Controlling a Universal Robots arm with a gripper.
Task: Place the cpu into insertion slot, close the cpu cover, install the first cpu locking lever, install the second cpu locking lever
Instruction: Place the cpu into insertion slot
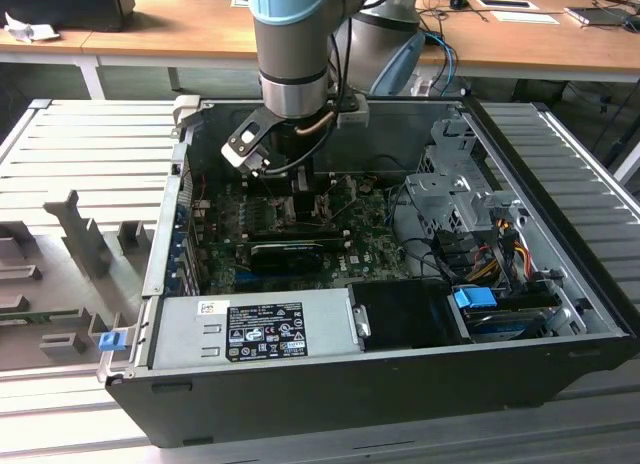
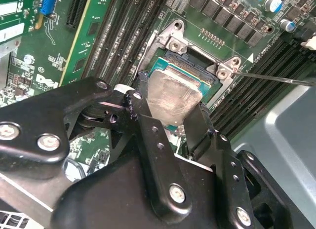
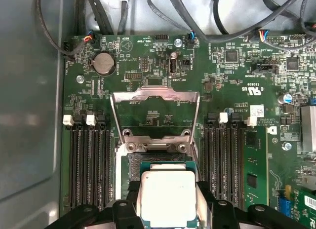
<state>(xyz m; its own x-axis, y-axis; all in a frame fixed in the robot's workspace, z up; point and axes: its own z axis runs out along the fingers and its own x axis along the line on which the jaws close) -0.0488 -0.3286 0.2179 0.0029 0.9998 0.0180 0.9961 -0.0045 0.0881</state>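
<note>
In both wrist views my gripper (image 2: 170,110) (image 3: 168,192) is shut on the cpu (image 2: 174,93) (image 3: 168,197), a pale silver square held by two opposite edges between black fingers (image 2: 143,103). The chip hangs tilted just over the insertion slot (image 2: 193,58) (image 3: 157,161), the black socket in a metal frame on the green board. The cpu cover (image 3: 155,95) stands swung open at the socket's far hinge, and the board shows through its window. A thin locking lever (image 2: 276,80) sticks out sideways from the socket. In the exterior view the gripper (image 1: 298,179) reaches down into the open computer case.
Black memory slots (image 3: 89,165) (image 3: 224,160) flank the socket closely. Cables (image 3: 207,21) run along the board's far edge, beside a grey case wall (image 3: 29,115). In the exterior view a long black card (image 1: 290,252), power supply (image 1: 250,329) and drive cage (image 1: 450,194) surround the work area.
</note>
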